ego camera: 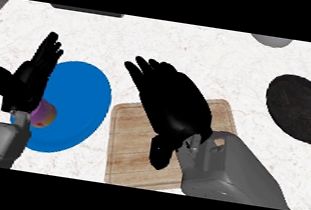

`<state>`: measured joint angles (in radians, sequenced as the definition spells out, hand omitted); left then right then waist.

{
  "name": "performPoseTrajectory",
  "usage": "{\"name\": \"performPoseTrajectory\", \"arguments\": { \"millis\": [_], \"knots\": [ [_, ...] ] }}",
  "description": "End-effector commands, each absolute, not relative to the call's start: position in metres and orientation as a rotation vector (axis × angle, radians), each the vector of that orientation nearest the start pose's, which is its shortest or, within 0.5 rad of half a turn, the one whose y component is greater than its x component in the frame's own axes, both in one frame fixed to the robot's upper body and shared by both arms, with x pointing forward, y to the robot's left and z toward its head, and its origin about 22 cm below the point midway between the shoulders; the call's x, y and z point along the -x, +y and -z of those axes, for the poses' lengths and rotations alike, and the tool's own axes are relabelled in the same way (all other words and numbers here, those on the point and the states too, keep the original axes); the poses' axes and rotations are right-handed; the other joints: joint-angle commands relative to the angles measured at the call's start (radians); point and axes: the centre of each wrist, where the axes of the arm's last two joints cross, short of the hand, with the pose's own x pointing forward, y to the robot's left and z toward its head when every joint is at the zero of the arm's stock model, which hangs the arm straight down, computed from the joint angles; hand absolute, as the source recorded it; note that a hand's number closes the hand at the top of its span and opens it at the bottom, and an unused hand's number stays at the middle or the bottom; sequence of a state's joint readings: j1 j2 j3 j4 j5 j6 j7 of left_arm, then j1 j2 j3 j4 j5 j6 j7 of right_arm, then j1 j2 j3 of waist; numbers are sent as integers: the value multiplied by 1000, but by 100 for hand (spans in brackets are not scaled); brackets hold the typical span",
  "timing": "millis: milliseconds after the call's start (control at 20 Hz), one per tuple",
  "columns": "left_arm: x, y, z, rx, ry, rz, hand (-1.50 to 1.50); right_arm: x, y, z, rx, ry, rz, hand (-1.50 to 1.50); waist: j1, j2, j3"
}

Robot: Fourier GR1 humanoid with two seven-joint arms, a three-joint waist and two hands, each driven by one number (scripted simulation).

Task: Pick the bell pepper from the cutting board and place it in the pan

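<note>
Cutting board lies beneath the spread right hand — pan well apart.

Cutting board: pale wood, rectangular, planked, rounded corners; lies flat at the middle of the counter; pan: black, round, shallow; sits at the counter's right side, apart from the board.

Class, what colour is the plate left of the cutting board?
The plate is blue, clearest in the head view.

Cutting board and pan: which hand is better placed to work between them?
Right hand: it is open over the cutting board, with the pan on its side. The left hand is over the blue plate, farther away.
</note>
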<state>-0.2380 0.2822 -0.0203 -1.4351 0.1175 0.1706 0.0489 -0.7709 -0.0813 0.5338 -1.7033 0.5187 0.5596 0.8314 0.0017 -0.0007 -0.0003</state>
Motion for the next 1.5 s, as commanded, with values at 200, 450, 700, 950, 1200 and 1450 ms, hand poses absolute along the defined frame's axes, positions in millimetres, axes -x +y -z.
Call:
{"name": "performPoseTrajectory", "arguments": {
  "millis": [200, 450, 700, 950, 1200, 1450],
  "knots": [
    [-299, 273, -51, -201, -1601, 49, 0, -281, -48, -187, 637, -1308, -1455, -150, 1, 0, 0],
    [-300, 273, -39, -205, -1616, 48, 0, -292, -46, -169, 577, -1253, -1502, -150, -1, 1, 0],
    [-298, 275, -47, -209, -1627, 51, 0, -317, -54, -154, 550, -1193, -1586, -150, 4, 1, 0],
    [-318, 262, -35, -200, -1614, 44, 0, -315, -45, -122, 578, -1178, -1622, -150, -2, 3, 0],
    [-318, 260, -55, -195, -1612, 40, 0, -304, -19, -126, 674, -1086, -1683, -150, 3, 2, 0],
    [-298, 269, -33, -210, -1620, 54, 0, -304, -21, -114, 743, -993, -1729, -150, 3, 1, 0]
  ]
}}
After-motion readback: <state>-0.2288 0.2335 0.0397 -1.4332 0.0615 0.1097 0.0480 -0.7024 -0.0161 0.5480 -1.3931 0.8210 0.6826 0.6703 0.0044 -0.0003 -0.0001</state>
